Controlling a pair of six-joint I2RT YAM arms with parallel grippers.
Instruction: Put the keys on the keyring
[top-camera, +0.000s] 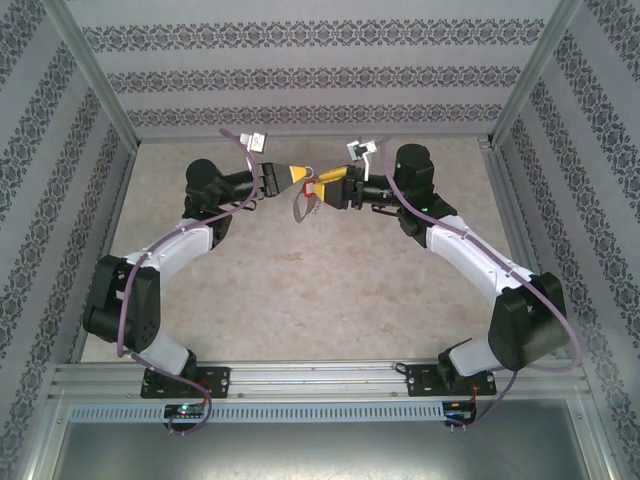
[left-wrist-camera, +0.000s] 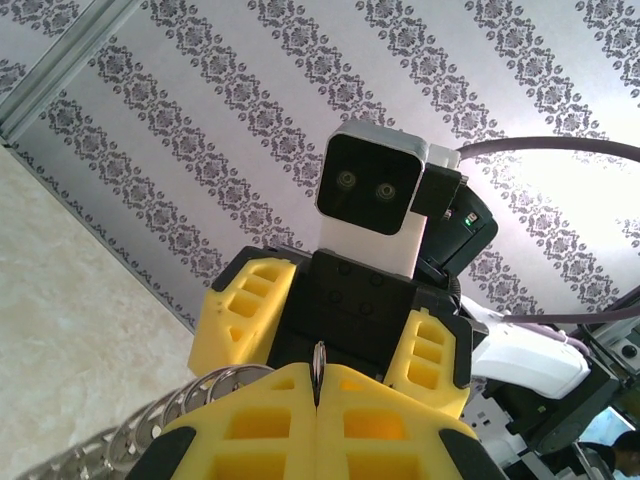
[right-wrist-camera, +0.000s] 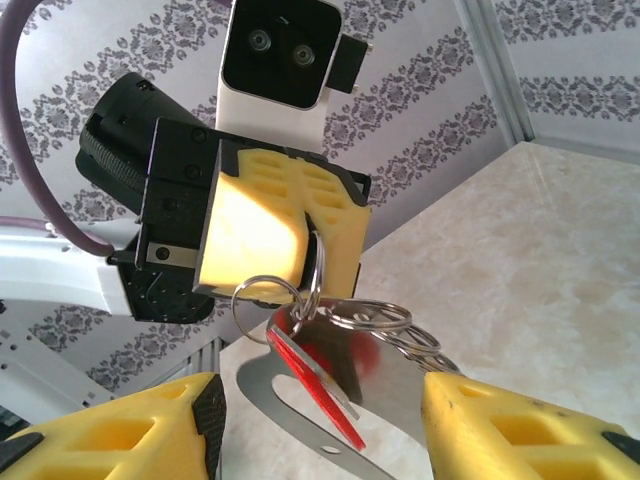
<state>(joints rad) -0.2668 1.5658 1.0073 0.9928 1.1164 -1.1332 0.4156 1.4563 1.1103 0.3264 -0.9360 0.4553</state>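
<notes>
My left gripper is held up over the back of the table, shut on one wire ring of the keyring. Seen from the right wrist, that ring sits pinched between the left fingers. The grey keyring plate hangs below it with several rings along its edge. The keys, a red tag with a thin silver blade against it, dangle from a small ring at the plate's top. My right gripper faces the left one, open, its fingers either side of the plate and touching nothing.
Both arms meet nose to nose over the beige tabletop. Patterned walls close in the back and sides, with metal frame posts at the corners. A metal rail runs along the near edge.
</notes>
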